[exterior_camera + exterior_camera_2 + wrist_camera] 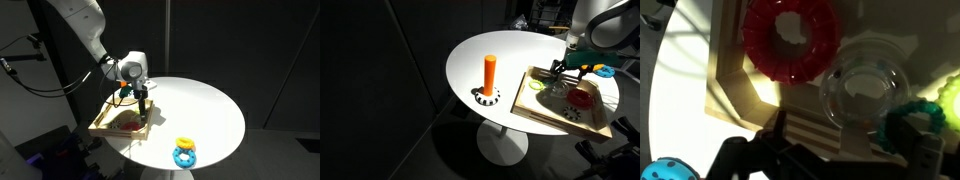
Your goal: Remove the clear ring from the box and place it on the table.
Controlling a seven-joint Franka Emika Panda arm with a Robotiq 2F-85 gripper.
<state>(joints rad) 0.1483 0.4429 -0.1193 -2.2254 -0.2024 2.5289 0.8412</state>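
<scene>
The clear ring [865,90] lies in the tan wooden box [735,85], next to a red ring [790,40] and a green ring [930,112]. My gripper [840,140] is open, low over the box, with its dark fingers on either side of the clear ring's near edge. In both exterior views the gripper [145,102] [564,72] points down into the box [103,126] [545,112]. The clear ring shows faintly in an exterior view [557,90], beside the red ring [582,97]. The box stands at the edge of the round white table [205,110].
A yellow ring sits on a blue ring [185,152] near the table edge. An orange cylinder [490,72] stands upright on a black-and-white base. The blue ring also shows in the wrist view [665,170].
</scene>
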